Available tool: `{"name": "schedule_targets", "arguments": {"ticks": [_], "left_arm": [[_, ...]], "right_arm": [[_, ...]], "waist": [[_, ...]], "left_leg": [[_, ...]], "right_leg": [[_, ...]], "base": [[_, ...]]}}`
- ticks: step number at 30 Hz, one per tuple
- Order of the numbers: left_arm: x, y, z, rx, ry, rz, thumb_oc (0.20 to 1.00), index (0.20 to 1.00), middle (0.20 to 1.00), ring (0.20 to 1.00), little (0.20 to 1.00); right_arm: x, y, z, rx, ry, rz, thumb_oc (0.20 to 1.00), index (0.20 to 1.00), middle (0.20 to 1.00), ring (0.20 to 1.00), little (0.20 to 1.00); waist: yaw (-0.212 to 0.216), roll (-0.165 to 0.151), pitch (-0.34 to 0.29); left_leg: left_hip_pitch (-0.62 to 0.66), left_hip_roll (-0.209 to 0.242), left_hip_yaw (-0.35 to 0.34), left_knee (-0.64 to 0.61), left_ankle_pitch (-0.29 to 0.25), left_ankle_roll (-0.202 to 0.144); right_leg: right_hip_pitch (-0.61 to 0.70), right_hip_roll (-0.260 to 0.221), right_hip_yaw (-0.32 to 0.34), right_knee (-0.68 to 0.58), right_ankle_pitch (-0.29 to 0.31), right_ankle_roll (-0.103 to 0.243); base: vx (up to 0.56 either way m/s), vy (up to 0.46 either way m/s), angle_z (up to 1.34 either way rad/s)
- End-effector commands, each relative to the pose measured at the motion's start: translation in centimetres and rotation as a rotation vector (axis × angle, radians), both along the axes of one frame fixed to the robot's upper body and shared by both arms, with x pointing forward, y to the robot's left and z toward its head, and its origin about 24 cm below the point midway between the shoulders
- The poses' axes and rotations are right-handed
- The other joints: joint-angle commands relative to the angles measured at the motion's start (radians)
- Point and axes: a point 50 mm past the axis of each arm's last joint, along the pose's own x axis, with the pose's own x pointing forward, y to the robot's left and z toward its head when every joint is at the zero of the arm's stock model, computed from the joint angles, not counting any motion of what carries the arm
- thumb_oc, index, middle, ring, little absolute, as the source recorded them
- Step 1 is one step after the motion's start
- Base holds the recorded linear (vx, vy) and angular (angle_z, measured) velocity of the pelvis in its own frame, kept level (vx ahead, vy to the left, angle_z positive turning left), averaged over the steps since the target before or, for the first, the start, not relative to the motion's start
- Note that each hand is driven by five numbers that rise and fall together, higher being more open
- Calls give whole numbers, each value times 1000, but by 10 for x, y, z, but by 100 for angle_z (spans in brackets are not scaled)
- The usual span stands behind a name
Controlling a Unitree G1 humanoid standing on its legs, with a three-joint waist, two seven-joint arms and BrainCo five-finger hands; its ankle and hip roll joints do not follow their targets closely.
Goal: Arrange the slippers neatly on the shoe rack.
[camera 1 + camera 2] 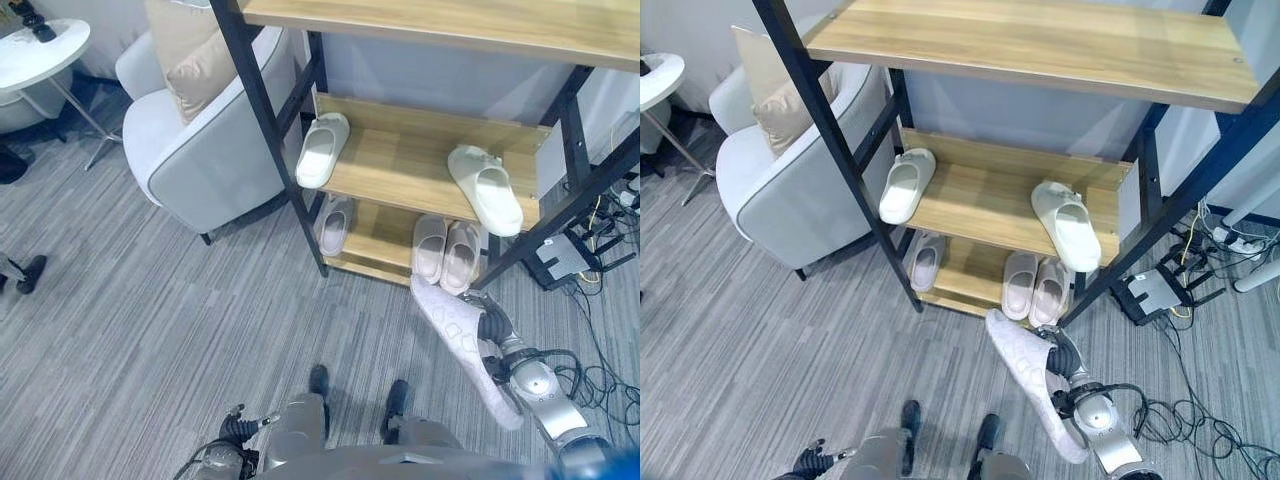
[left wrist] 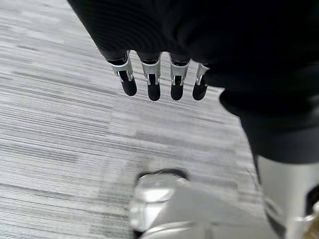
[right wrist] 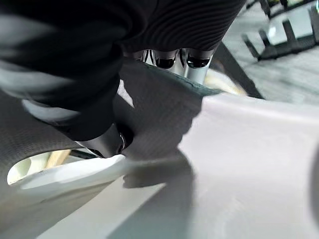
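My right hand [image 1: 492,325] grips a pale slipper [image 1: 462,335] at 5 o'clock, just in front of the shoe rack [image 1: 400,160]. My left hand [image 2: 159,82] hangs relaxed, fingers straight, over the floor.

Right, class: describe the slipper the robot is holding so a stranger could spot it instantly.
Find the wooden shoe rack. In front of its lowest shelf, above the floor, the right robot hand grips a pale slipper. Unlike the others, it rests on no shelf.
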Motion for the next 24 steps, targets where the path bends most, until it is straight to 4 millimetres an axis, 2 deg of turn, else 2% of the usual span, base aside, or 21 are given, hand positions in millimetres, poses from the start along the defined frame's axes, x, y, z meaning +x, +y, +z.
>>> {"name": "schedule_targets", "arguments": {"ticks": [1, 3, 5, 6, 10, 11, 13, 14, 15, 17, 18, 19, 22, 24], "left_arm": [[-10, 7, -1, 11, 47, -6, 1000, 1000, 1000, 1000, 1000], [-15, 12, 0, 31, 65, -30, 1000, 1000, 1000, 1000, 1000], [-14, 14, 0, 41, 65, -38, 1000, 1000, 1000, 1000, 1000], [-4, 22, 4, 69, 41, -50, 1000, 1000, 1000, 1000, 1000], [10, 31, 11, 110, 0, -72, 1000, 1000, 1000, 1000, 1000], [19, 36, 15, 131, -24, -78, 1000, 1000, 1000, 1000, 1000], [24, 40, 17, 142, -41, -69, 1000, 1000, 1000, 1000, 1000], [26, 42, 19, 148, -48, -68, 1000, 1000, 1000, 1000, 1000], [25, 45, 20, 152, -46, -77, 1000, 1000, 1000, 1000, 1000], [25, 45, 20, 153, -46, -83, 1000, 1000, 1000, 1000, 1000], [26, 43, 19, 152, -46, -89, 1000, 1000, 1000, 1000, 1000], [31, 40, 20, 155, -53, -113, 1000, 1000, 1000, 1000, 1000], [38, 35, 20, 152, -79, -143, 1000, 1000, 1000, 1000, 1000], [43, 33, 22, 155, -96, -151, 1000, 1000, 1000, 1000, 1000]], "right_arm": [[14, 12, 28, 84, -138, 48, 200, 200, 200, 200, 200], [10, 19, 23, 123, -110, 61, 200, 200, 200, 200, 200], [10, 23, 22, 138, -104, 70, 200, 200, 200, 200, 200], [9, 29, 22, 143, -97, 98, 200, 200, 200, 200, 200], [12, 40, 19, 160, -91, 114, 200, 200, 200, 200, 200], [14, 45, 18, 159, -88, 128, 200, 200, 200, 200, 200], [17, 50, 17, 153, -85, 140, 200, 200, 200, 200, 200], [17, 51, 17, 150, -87, 143, 200, 200, 200, 200, 200], [15, 52, 14, 144, -76, 143, 200, 200, 200, 200, 200], [14, 52, 11, 138, -67, 142, 200, 200, 200, 200, 200], [13, 52, 10, 136, -60, 144, 200, 200, 200, 200, 200], [16, 53, 12, 125, -68, 157, 200, 200, 200, 200, 200], [16, 52, 13, 89, -74, 173, 200, 200, 200, 200, 200], [17, 50, 13, 74, -76, 176, 200, 200, 200, 200, 200]], "waist": [[-2, -27, -43], [-8, -43, -65], [-9, -53, -68], [-11, -67, -69], [-11, -86, -75], [-12, -89, -70], [-7, -82, -51], [-8, -74, -39], [-13, -65, -24], [-15, -66, -17], [-20, -66, -7], [-25, -73, 32], [-32, -76, 59], [-34, -76, 62]], "left_leg": [[63, 3, 33, -57, 15, 27], [83, -23, 62, -24, -14, 44], [88, -35, 78, -6, -30, 51], [80, -56, 91, 33, -54, 63], [73, -91, 119, 57, -90, 89], [85, -102, 139, 58, -105, 107], [97, -106, 163, 61, -115, 125], [101, -105, 171, 65, -121, 132], [120, -108, 184, 68, -134, 140], [131, -112, 190, 65, -138, 142], [138, -114, 192, 61, -140, 144], [118, -123, 191, 94, -154, 144], [68, -142, 179, 154, -173, 140], [42, -143, 171, 166, -168, 138]], "right_leg": [[80, -67, 75, 148, -171, 142], [83, -112, 104, 150, -144, 168], [84, -126, 116, 146, -135, 175], [78, -145, 130, 147, -123, 184], [55, -176, 146, 166, -101, 200], [25, -193, 152, 218, -80, 207], [-26, -231, 121, 314, -27, 208], [-40, -241, 102, 355, -28, 203], [-66, -241, 88, 398, -36, 198], [-77, -234, 88, 392, -40, 195], [-95, -218, 87, 371, -46, 188], [-130, -200, 90, 285, -33, 184], [-143, -173, 162, 247, -36, 183], [-156, -169, 166, 248, -36, 179]], "base": [[272, 431, -52], [199, 357, -60], [121, 257, -54], [124, 328, -30], [69, 230, 0], [34, 262, -20], [2, 223, -61], [25, 230, -70], [43, 196, -61], [33, 81, -47], [-22, -70, -23], [-34, -87, -19], [-36, -85, -11], [-57, -112, 39]]}}
